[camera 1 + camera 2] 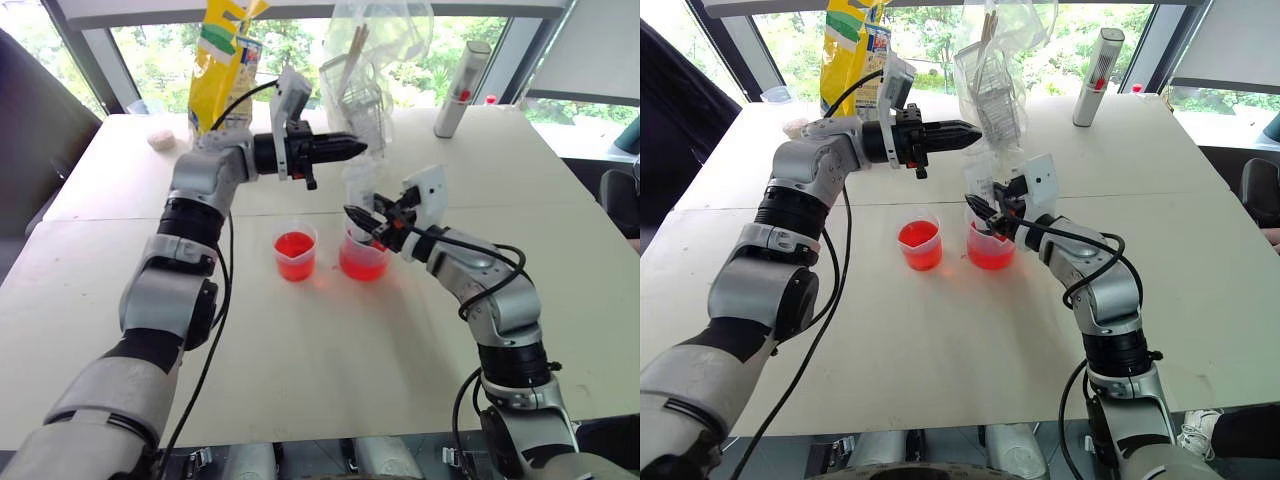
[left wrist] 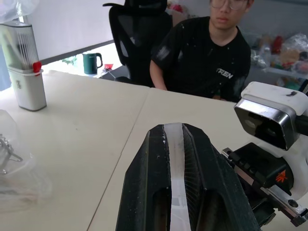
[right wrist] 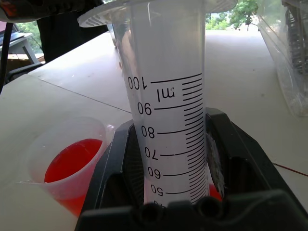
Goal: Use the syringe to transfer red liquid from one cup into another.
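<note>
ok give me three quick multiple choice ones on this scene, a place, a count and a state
1. The syringe is: A upright in the right-hand cup; B flat on the table; C in the bag.
2. Cups holding red liquid: A one; B two; C three.
3. The right gripper is: A open; B shut on the syringe; C shut on a cup.
Key: 1 A, its barrel rises from that cup. 2 B, the left-hand cup holds some too. 3 B, it clamps the barrel.
</note>
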